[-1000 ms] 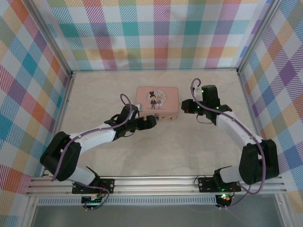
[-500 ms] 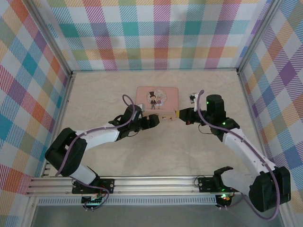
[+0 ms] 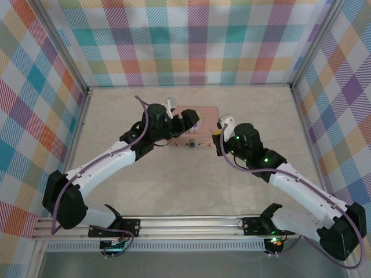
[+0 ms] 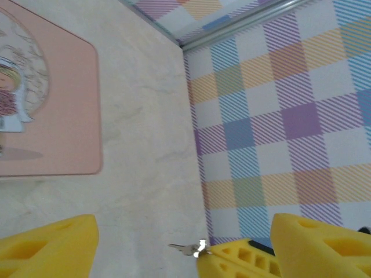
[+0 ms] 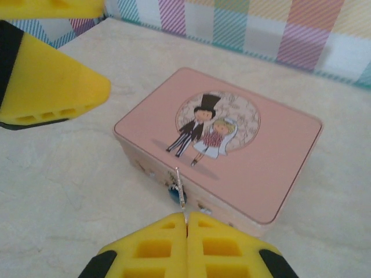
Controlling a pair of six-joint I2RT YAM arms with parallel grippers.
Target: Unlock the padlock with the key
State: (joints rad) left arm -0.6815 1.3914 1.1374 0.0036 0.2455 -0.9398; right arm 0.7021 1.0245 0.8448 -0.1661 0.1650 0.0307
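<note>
The pink tin [image 5: 255, 156] sits toward the back middle of the table [image 5: 64, 174], with a strip of bare surface behind it, open room on both sides and a wide clear stretch in front, toward the arm bases. The padlock [image 5: 173, 197], a small blue body, hangs on the tin's front wall, just under the lid edge. The right gripper [image 5: 186, 223] is held high in the air near the tin's right end, its yellow pads pressed together on the key [image 5: 180, 186]. The blade points up across the padlock in the wrist view; it is not in the keyhole. The left gripper [image 4: 182, 240] hangs over the tin's lid in the overhead view, jaws well apart with nothing between them. The tabletop is pale, marbled and matte. Plaid walls [image 3: 197, 40] in pastel colours close three sides behind an aluminium frame [image 3: 191, 87].
</note>
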